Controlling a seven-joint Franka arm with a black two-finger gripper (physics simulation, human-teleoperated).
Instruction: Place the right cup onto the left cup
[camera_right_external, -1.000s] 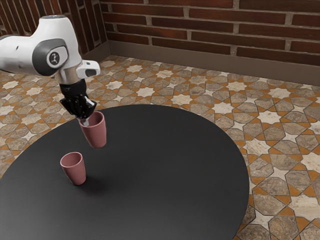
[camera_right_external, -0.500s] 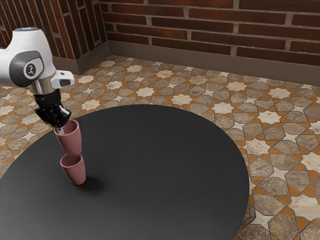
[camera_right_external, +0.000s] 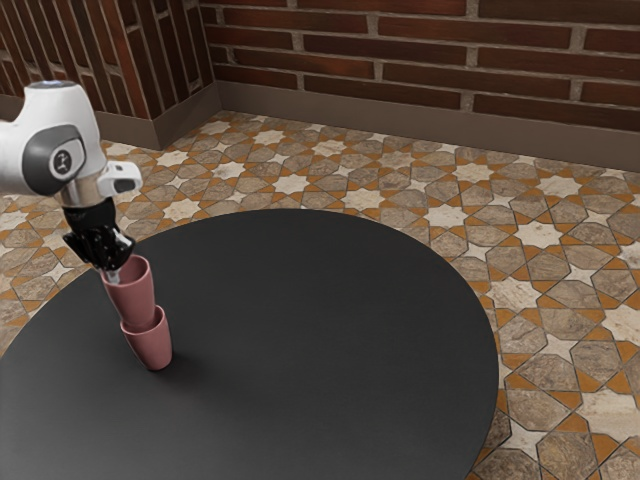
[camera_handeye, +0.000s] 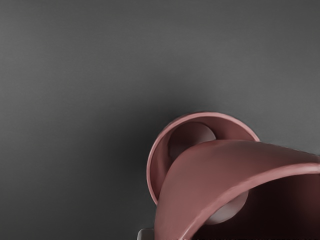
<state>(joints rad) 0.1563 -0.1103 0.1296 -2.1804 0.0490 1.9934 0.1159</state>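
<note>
From where I stand, the gripper (camera_right_external: 113, 276) at the exterior view's left is closed to a narrow gap, pinching the upper cup (camera_right_external: 133, 295) by its rim wall. That cup's foot sits at the mouth of the lower cup (camera_right_external: 151, 348), which stands on the table (camera_right_external: 330, 330) in the lower left of the frame; how deep it has gone, I can't tell. The wrist view suggests the two are out of line, so pressing down now might wedge the foot on the rim or tip the lower cup. Letting go too soon could leave the upper one leaning (or rolling off altogether). Both cups are smooth, dusty pink tapered tumblers, perhaps ceramic, with rounded lips; the tabletop is round, dark and matte, above patterned floor tiles (camera_right_external: 540, 235).
</note>
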